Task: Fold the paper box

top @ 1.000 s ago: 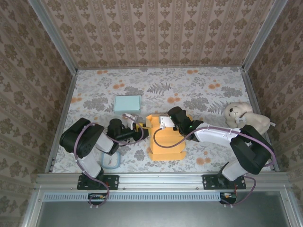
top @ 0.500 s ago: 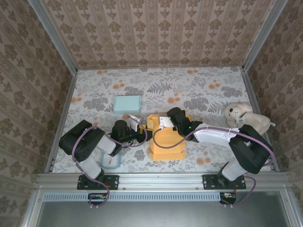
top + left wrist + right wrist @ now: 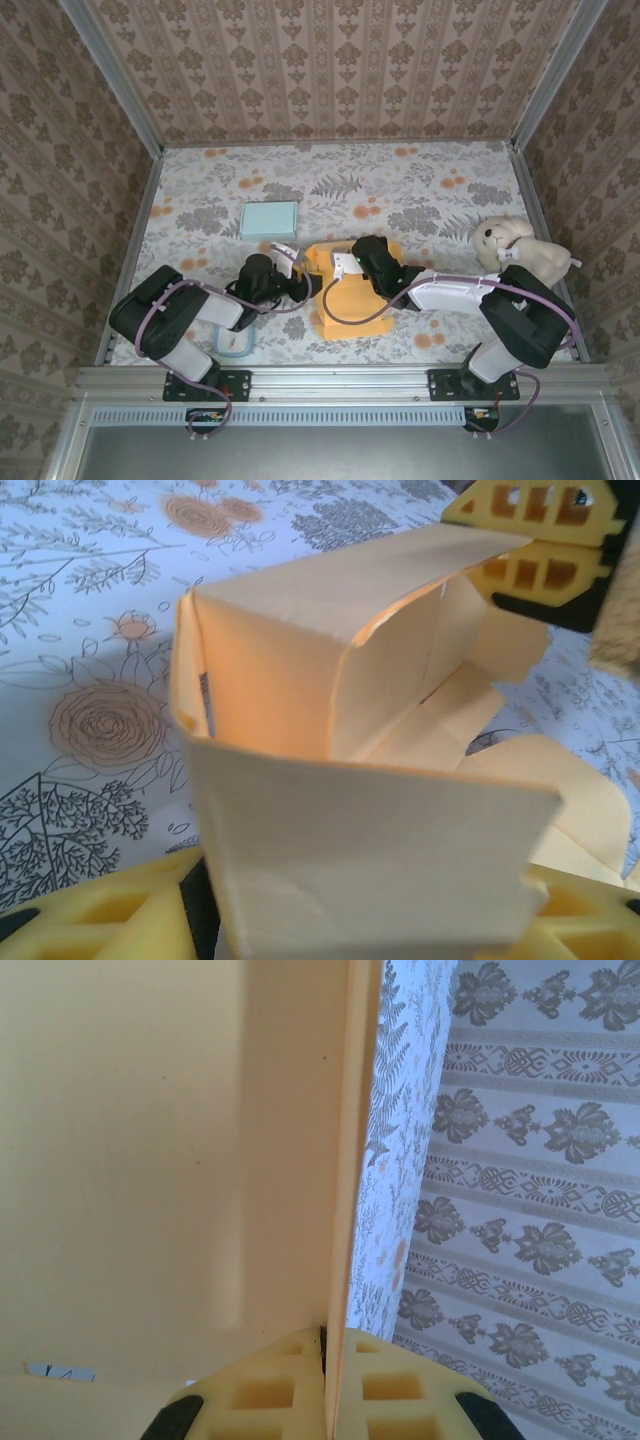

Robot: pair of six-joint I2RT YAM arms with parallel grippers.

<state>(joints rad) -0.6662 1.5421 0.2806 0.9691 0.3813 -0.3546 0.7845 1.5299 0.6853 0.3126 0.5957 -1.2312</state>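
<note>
The orange paper box (image 3: pixel 352 295) lies partly folded in the middle of the table, its open side toward the left arm. My right gripper (image 3: pixel 345 263) is shut on the box's far wall; in the right wrist view the thin wall edge (image 3: pixel 345 1160) is pinched between the yellow pads (image 3: pixel 270 1395). My left gripper (image 3: pixel 297 272) sits at the box's left side, open. In the left wrist view a raised flap (image 3: pixel 370 860) stands between its yellow fingers (image 3: pixel 90 925), with a gap beside the left one. The right gripper (image 3: pixel 535 535) shows there behind the box (image 3: pixel 300 650).
A cream teddy bear (image 3: pixel 520 245) sits at the right edge. A light blue pad (image 3: pixel 270 218) lies behind the left gripper. A clear, blue-rimmed item (image 3: pixel 235 342) rests by the left arm's base. Patterned walls enclose the table on three sides.
My left gripper has hardly moved at the box's left side. The right gripper and box top have shifted slightly toward the near edge.
</note>
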